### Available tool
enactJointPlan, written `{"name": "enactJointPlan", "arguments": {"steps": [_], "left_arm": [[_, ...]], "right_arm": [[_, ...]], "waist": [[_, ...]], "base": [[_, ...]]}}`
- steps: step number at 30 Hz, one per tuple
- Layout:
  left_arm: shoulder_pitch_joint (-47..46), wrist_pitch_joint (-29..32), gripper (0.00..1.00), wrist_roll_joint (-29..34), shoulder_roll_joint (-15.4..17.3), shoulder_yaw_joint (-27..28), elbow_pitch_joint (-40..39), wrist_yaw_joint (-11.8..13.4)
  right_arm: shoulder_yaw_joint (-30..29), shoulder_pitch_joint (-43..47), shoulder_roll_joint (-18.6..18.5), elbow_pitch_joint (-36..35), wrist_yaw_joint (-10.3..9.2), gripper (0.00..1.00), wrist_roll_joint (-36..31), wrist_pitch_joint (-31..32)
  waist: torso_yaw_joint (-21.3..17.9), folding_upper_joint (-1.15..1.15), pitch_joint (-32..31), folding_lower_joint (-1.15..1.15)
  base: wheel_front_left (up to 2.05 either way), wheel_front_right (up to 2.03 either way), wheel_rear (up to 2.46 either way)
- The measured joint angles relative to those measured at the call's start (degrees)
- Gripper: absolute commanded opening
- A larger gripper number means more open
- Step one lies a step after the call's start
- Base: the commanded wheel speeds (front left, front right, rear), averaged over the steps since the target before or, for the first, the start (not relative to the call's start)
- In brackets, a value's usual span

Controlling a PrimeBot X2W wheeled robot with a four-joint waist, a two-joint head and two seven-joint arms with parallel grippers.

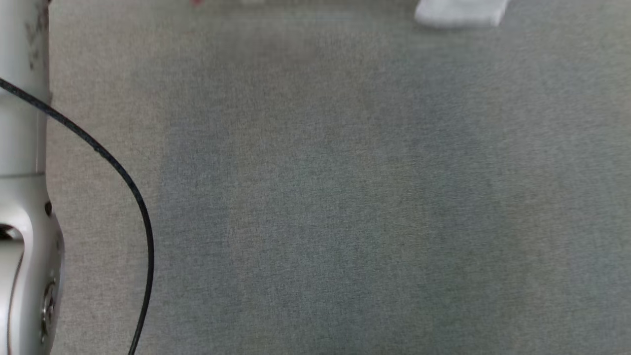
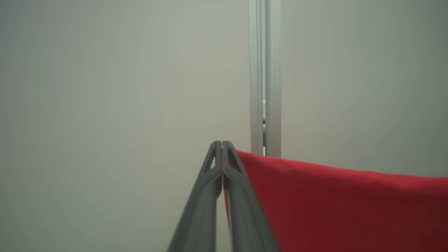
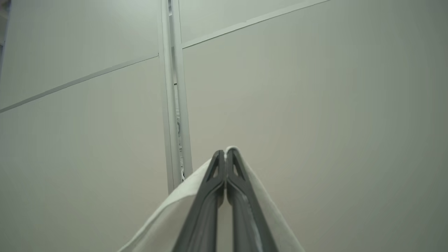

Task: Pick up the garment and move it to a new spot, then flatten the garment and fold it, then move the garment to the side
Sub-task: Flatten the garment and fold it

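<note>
- The left pincer [image 2: 222, 143] has its two dark fingers pressed together, nipping the edge of the red garment [image 2: 343, 210]. A sliver of red shows between them, and the rest spreads off to one side of them.
- The right pincer [image 3: 225, 152] is also pressed together, pinching a white cloth [image 3: 168, 217] that wraps over its tips and falls away on both sides. I cannot tell whether this is part of the same garment or a separate piece.
- Both pincers point at pale wall panels with a metal post [image 2: 265, 70] between them, so the fabric is probably held up in the air, off the grey table [image 1: 345, 197].
- Progress, as a judgement: the pick-up looks done. Setting the garment down at a new spot, flattening, folding and moving it aside are all left.
- Count: two pincers, red cloth in the grip of one and white cloth in the grip of the other. There is also one pale forearm [image 1: 22, 148] and one black cable [image 1: 123, 177].
</note>
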Motion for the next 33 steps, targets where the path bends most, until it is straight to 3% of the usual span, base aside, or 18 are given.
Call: {"name": "enactJointPlan", "arguments": {"steps": [5,11,21,33], "left_arm": [[-4.8,-4.8,0.0,0.0,-1.9,0.1,4.8,0.0],[-3.4,-5.6,0.0,0.1,-3.6,-0.6,8.0,-1.6],[8.4,-5.7,0.0,2.5,-4.7,-2.0,9.8,-3.1],[25.9,-5.7,0.0,7.0,-3.6,-4.7,9.3,-4.2]], "right_arm": [[-2.7,-3.2,1.6,2.0,0.0,0.0,-0.7,-1.8],[-1.5,4.1,2.1,0.9,0.0,0.0,1.2,-1.9],[2.3,20.2,0.7,-0.7,0.0,0.0,7.3,-1.9],[7.1,40.8,-2.4,-2.4,0.01,0.0,15.9,-1.9]], "waist": [[0.9,0.0,3.0,0.0],[1.7,0.0,5.1,0.0],[1.7,0.0,4.4,0.0],[0.9,0.0,-3.6,0.0]], "base": [[0.0,0.0,0.0],[0.0,0.0,0.0],[0.0,0.0,0.0],[0.0,0.0,0.0]]}}
